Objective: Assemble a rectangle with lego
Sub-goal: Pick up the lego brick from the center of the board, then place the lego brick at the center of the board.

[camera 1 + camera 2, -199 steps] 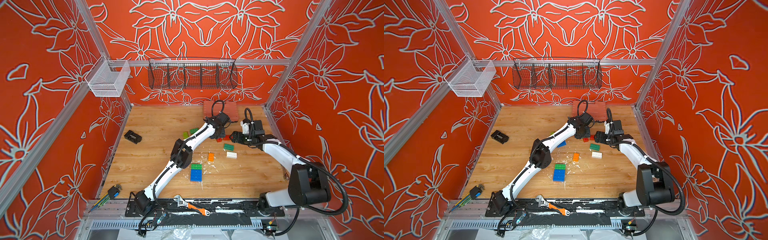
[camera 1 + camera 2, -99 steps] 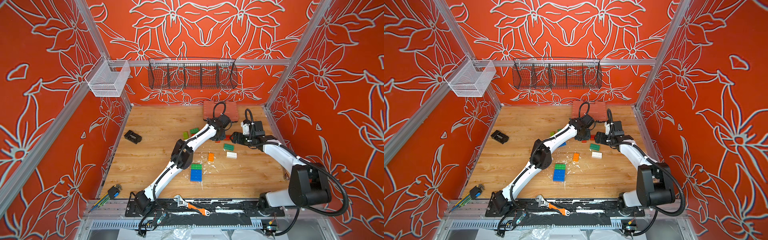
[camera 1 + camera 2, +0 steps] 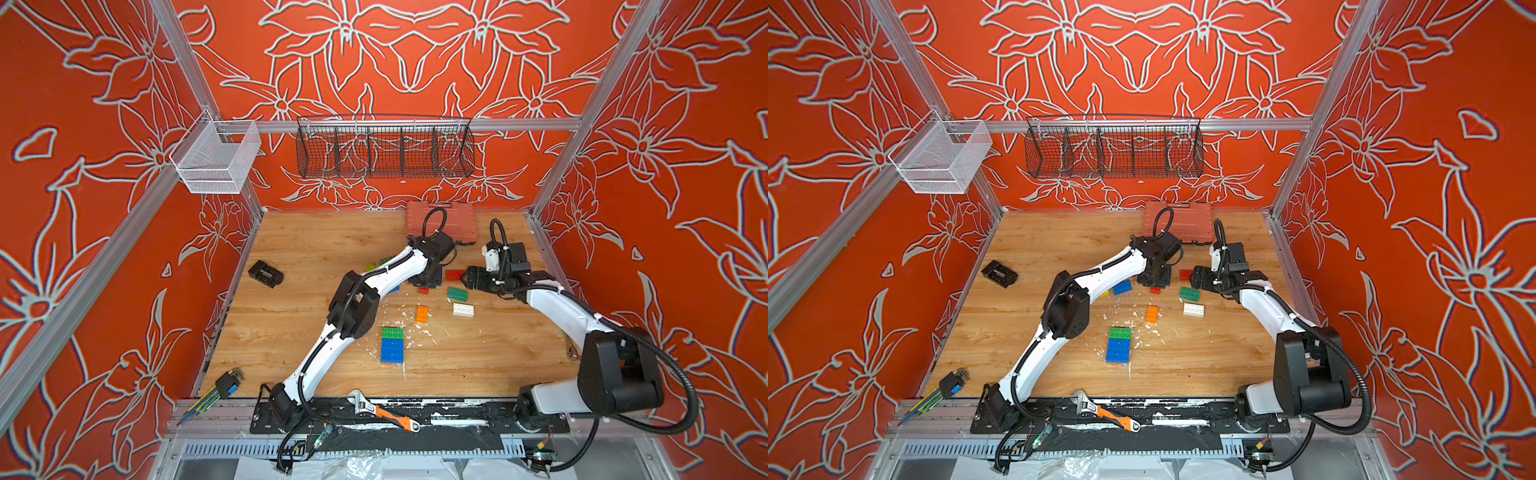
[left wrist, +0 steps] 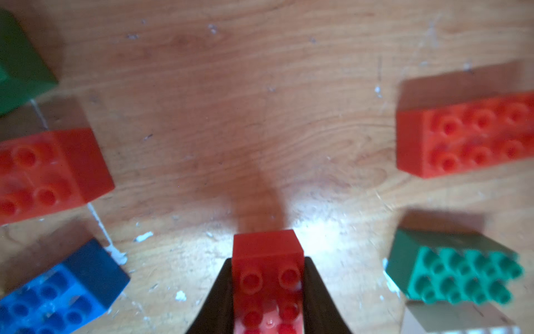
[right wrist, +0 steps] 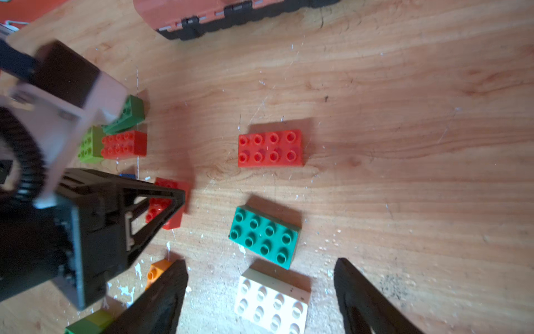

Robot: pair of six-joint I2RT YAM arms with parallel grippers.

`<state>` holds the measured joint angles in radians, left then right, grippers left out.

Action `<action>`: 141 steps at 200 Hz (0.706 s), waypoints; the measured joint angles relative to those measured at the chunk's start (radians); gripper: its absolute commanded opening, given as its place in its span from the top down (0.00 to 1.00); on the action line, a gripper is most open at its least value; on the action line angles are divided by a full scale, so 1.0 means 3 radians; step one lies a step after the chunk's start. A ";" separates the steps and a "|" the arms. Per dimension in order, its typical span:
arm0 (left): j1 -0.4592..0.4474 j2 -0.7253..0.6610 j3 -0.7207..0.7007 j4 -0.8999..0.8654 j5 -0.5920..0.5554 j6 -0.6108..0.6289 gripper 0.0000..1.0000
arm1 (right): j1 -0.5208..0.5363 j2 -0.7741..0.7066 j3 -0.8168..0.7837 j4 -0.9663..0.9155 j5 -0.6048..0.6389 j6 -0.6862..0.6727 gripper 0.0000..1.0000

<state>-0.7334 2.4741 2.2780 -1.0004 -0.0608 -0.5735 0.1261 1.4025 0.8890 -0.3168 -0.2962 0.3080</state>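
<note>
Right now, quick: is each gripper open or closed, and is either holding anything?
Left gripper: closed on a small red brick.
Right gripper: open, holding nothing.

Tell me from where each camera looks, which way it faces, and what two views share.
Both top views: high over the front edge, facing down toward the back wall; whole table, left arm and right arm show.
Left wrist: on the left arm, looking down along the left gripper, shut on a small red brick.
Right wrist: on the right arm, looking down at the table past the open right gripper.
Shared: both wrist views show that red brick and a dark green brick.
</note>
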 measured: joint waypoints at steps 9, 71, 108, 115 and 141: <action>0.0005 -0.0053 -0.0067 0.0042 0.0039 0.0033 0.80 | 0.0006 -0.0017 0.0000 -0.0027 0.0001 -0.0009 0.19; 0.0048 -0.0163 -0.0203 0.0120 0.0367 0.0126 0.80 | 0.0173 -0.0032 0.0000 -0.0275 0.0074 -0.0097 0.22; 0.0067 -0.0254 -0.0544 0.0226 0.0449 0.0107 0.80 | 0.0262 -0.0061 -0.0008 -0.0395 0.0127 -0.0145 0.24; 0.0067 -0.0272 -0.0618 0.0234 0.0456 0.0103 0.80 | 0.0278 -0.0079 -0.0011 -0.0415 0.0137 -0.0151 0.24; 0.0067 -0.0324 -0.0757 0.0303 0.0495 0.0100 0.81 | 0.0315 -0.0141 -0.0019 -0.0453 0.0188 -0.0164 0.26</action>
<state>-0.7132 2.3768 2.0510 -0.9096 0.0875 -0.5434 0.2207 1.3602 0.8833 -0.4526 -0.2398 0.2588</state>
